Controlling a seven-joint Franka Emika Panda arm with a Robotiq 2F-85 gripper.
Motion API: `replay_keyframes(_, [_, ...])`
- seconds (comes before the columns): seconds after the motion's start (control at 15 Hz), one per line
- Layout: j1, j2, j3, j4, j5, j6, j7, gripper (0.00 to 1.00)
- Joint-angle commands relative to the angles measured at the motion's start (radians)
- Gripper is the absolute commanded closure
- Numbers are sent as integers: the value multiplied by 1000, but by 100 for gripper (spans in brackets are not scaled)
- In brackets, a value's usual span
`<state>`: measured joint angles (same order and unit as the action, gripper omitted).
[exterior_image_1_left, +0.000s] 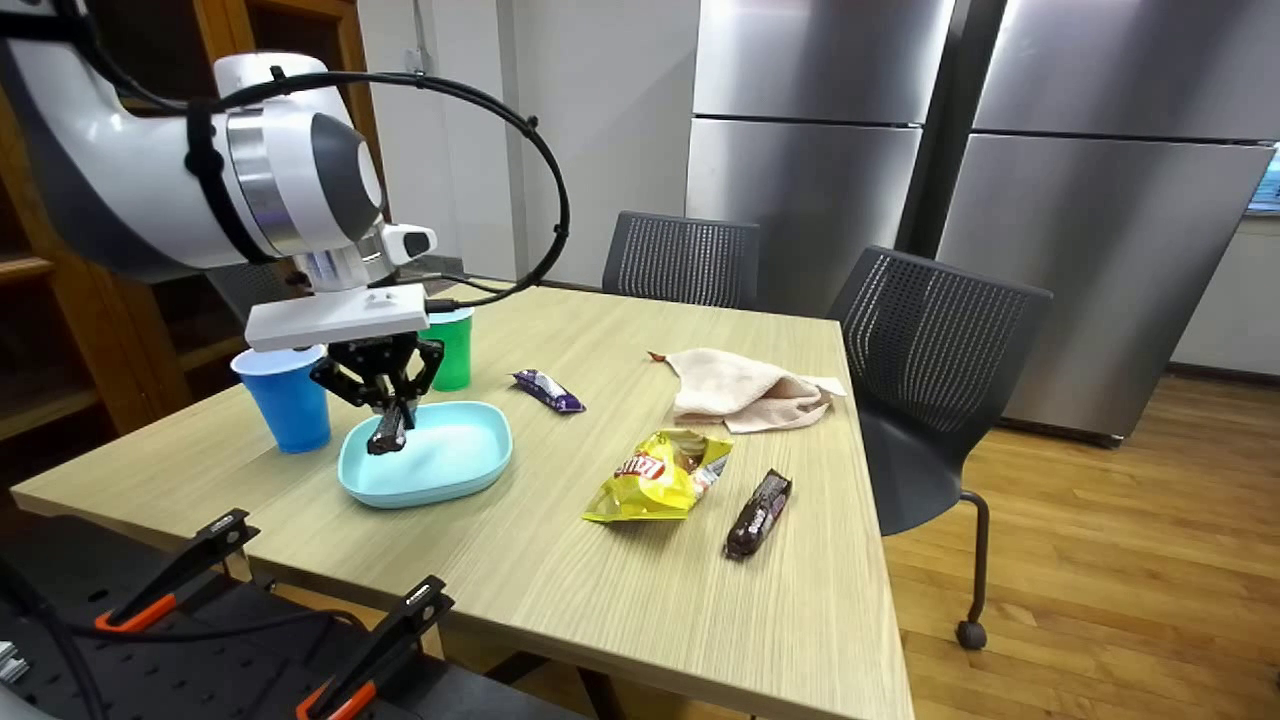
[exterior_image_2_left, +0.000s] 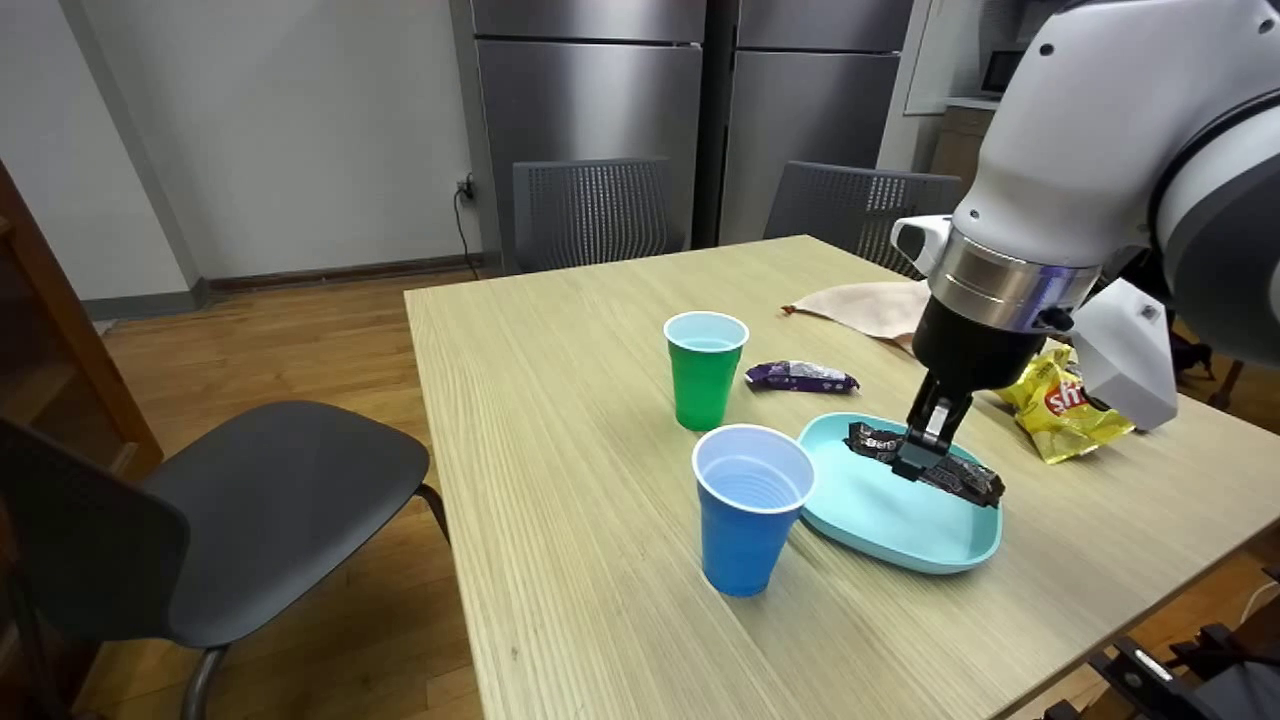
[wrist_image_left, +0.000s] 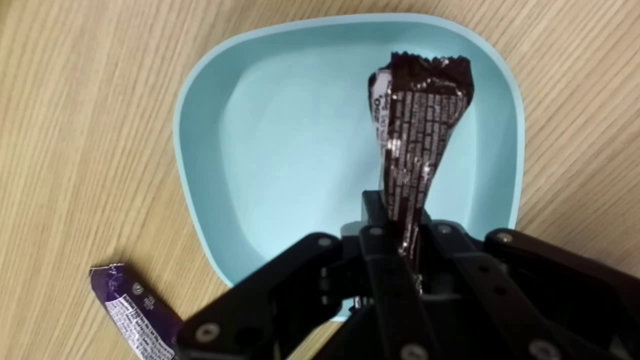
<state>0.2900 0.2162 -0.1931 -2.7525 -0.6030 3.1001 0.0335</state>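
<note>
Over the plate (exterior_image_2_left: 870, 520), dark bar (exterior_image_2_left: 965, 481), middle hidden by claw (exterior_image_2_left: 918, 458)

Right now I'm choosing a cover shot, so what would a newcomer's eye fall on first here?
Probably the gripper pinching a dark-wrapped bar over the pale turquoise tray. The bright blue cup beside the tray and the green cup near it might come next. The yellow chip bag also stands out, lying on the table.

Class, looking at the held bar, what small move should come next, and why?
Probably lower the tool slightly: it pinches the dark wrapped bar near the middle, and the bar hangs over the light-blue tray, seemingly not touching it.
</note>
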Motion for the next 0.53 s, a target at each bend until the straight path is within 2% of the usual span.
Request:
replay_keyframes(0.0, [33, 9, -27, 10, -17, 16, 31, 97])
replay_keyframes(0.07, [38, 10, -32, 11, -17, 15, 32, 97])
replay_keyframes(0.13, [49, 7, -44, 13, -25, 12, 35, 63])
replay_keyframes(0.2, [61, 3, -59, 12, -34, 15, 36, 61])
replay_keyframes(0.47, [104, 4, -108, 18, -32, 26, 37, 34])
